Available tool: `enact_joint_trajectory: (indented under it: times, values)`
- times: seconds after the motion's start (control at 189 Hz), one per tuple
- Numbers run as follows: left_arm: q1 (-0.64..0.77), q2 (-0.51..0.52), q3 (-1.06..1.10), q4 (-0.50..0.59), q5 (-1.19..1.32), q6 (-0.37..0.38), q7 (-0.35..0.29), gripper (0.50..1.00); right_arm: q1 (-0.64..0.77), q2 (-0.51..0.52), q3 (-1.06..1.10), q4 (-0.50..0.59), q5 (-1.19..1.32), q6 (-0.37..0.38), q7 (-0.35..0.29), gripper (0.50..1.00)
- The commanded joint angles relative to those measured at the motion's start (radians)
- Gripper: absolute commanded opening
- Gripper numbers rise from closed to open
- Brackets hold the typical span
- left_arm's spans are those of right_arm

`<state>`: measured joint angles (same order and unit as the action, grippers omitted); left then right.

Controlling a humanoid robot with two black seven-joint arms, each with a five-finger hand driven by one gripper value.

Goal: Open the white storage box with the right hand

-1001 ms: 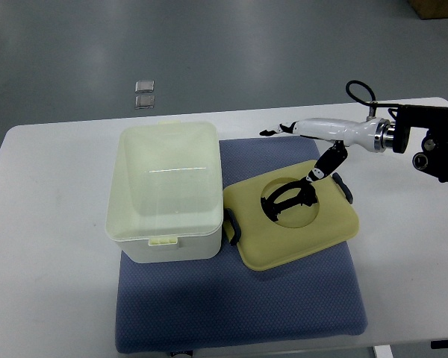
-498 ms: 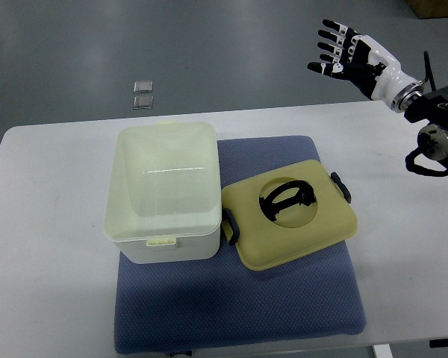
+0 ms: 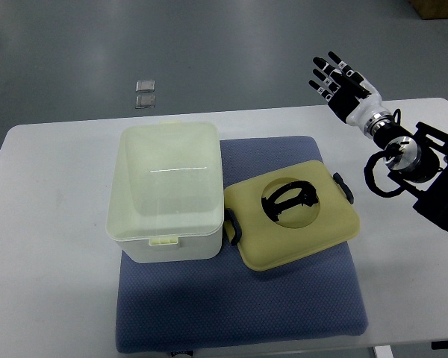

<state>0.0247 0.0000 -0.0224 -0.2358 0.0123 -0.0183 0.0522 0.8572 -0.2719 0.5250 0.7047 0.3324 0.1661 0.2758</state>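
Over on the left of the bench [image 3: 52, 224], the white storage box [image 3: 164, 190] sits open-topped and looks empty, its base on the left part of the blue mat [image 3: 239, 313]. Just beside it to the right lies the yellowish lid [image 3: 295, 227], flat on the mat, dark handle [image 3: 287, 200] showing in its round recess, a dark latch at either end. Lid off, box clear: by the look of it the opening itself is done.

Further right, the right robot hand [image 3: 342, 83] is raised above the far right corner of the bench, fingers [image 3: 322, 73] spread wide, palm bare, holding nothing. It is well apart from lid and box. The left arm is not in view.

What remains, as I judge it, is a clean retreat. The thing to get right is keeping that wrist high and away from the lid's right latch [image 3: 343, 186], so nothing nudges the lid off the mat or back against the box wall.
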Motion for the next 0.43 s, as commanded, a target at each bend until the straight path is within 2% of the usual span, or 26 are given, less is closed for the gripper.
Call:
enact_joint_trajectory:
  times: [0.0, 0.212, 0.424]
  values:
    - [0.000, 0.000, -0.002, 0.006, 0.000, 0.001, 0.000, 1.000, -0.023, 0.020, 0.004, -0.004, -0.012, 0.030, 0.003, 0.932]
    - [0.000, 0.000, -0.002, 0.009, 0.000, 0.001, 0.000, 1.000, -0.066, 0.022, 0.003, -0.027, -0.019, 0.144, 0.005, 0.930]
    - [0.000, 0.000, -0.002, 0.009, 0.000, 0.001, 0.000, 1.000, -0.058, 0.023, 0.004, -0.088, -0.019, 0.144, 0.005, 0.932]
